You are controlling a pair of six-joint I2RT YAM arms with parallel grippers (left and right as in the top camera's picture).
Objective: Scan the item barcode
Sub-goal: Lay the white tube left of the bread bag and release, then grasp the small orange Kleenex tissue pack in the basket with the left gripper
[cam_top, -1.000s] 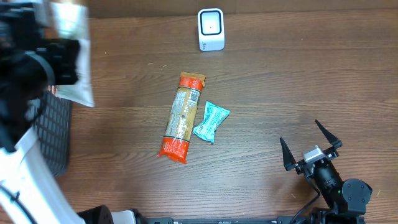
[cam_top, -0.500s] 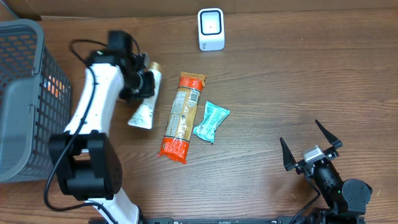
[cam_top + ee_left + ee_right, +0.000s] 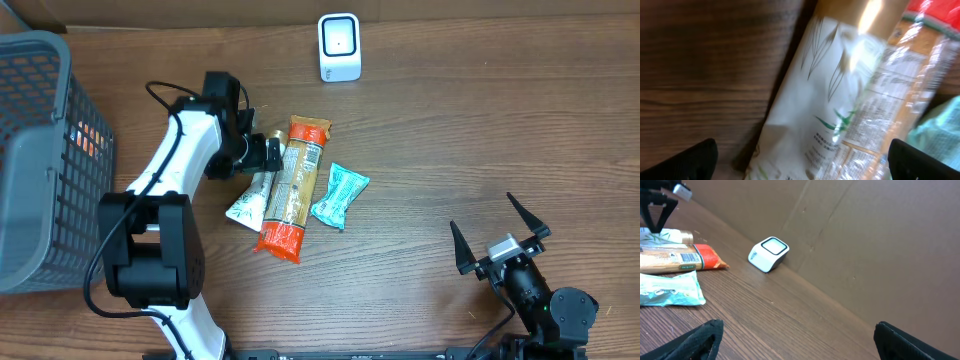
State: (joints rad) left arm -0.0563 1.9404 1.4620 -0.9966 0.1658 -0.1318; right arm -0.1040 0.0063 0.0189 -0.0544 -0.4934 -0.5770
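Now the left gripper [image 3: 266,154] hovers, jaws spread, over the white plastic tube with a gold cap [image 3: 248,203], left of centre in the overhead view.
The tube has just been carried here and released, with the long orange-and-tan snack packet [image 3: 292,185] against its right side and the small white scanner box [image 3: 339,46] at top centre. The right gripper [image 3: 481,212] sits lower right, jaws spread.

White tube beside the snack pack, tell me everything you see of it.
The white tube is soft-looking plastic, printed with green leaves and small text, with a gold cap at its far end. It lies flat on the wooden table, its long side against the orange-ended snack pack. The left end effector hovers open above it.
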